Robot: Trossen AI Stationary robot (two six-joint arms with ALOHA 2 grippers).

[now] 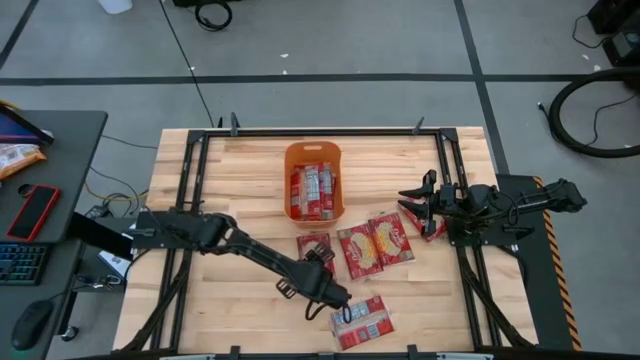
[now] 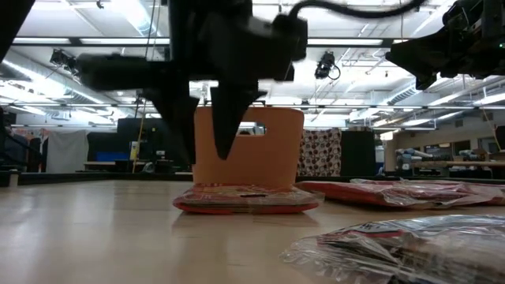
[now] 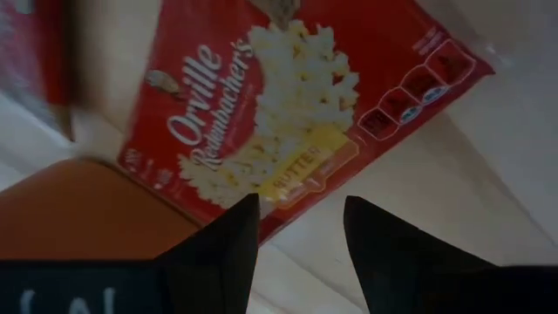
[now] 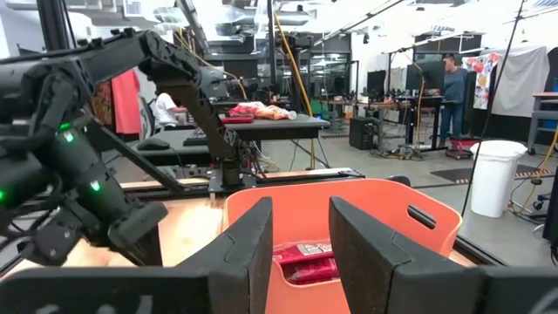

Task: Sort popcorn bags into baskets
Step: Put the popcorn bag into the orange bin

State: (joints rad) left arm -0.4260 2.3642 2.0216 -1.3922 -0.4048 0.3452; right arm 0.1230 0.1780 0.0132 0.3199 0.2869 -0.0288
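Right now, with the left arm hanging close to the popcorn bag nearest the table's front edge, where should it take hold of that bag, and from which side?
The popcorn bag lies flat on the table, apart from the other bags. The left gripper hangs beyond its left end, beside the bag in front of the basket, with fingers open. Probably best to come straight down and pinch that near short edge, since a flat packet offers no raised part. The right gripper waits near the basket.

one basket, five loose popcorn bags and several more in the basket

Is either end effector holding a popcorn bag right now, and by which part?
No. The left end effector hangs open beside a popcorn bag; the right end effector is open and empty beside the basket.
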